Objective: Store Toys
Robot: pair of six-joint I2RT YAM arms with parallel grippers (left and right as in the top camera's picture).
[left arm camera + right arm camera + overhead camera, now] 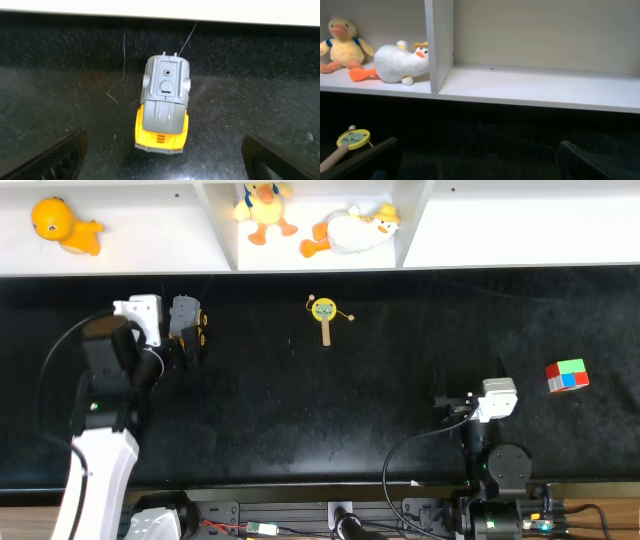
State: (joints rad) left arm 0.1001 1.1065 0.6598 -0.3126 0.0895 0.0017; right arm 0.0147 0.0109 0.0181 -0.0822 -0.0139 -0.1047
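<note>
Fingers (55, 160) on my left gripper (162, 167) are spread wide and released, one at each side of the toy truck (162, 105), with clear table (60, 100) between each finger and the toy. Nothing is gripped. The truck sits on the black surface with its yellow end toward the gripper and its grey end toward the white shelf (320, 260). From above I see it close to the shelf's front edge, in front of the left compartment (140, 230).

On my right gripper (480, 167) the fingers (600, 162) are also wide apart and hold nothing. That arm sits low near its base on the right of the table, and its camera looks across at the shelf front.

As for the shelf, the left compartment holds an orange-yellow rubber duck (65, 225). The middle compartment (320, 192) holds two toys side by side: a yellow plush duck (265, 205) sitting upright, and a white plush goose (350, 230) with orange feet, lying on its side. The right compartment (520, 220) faces my right wrist camera.

Out on the table, a small yellow rattle drum (325, 312) with a wooden handle lies near the middle, in front of the middle compartment. A colour cube (567, 375) rests well to the right, apart from both grippers.
</note>
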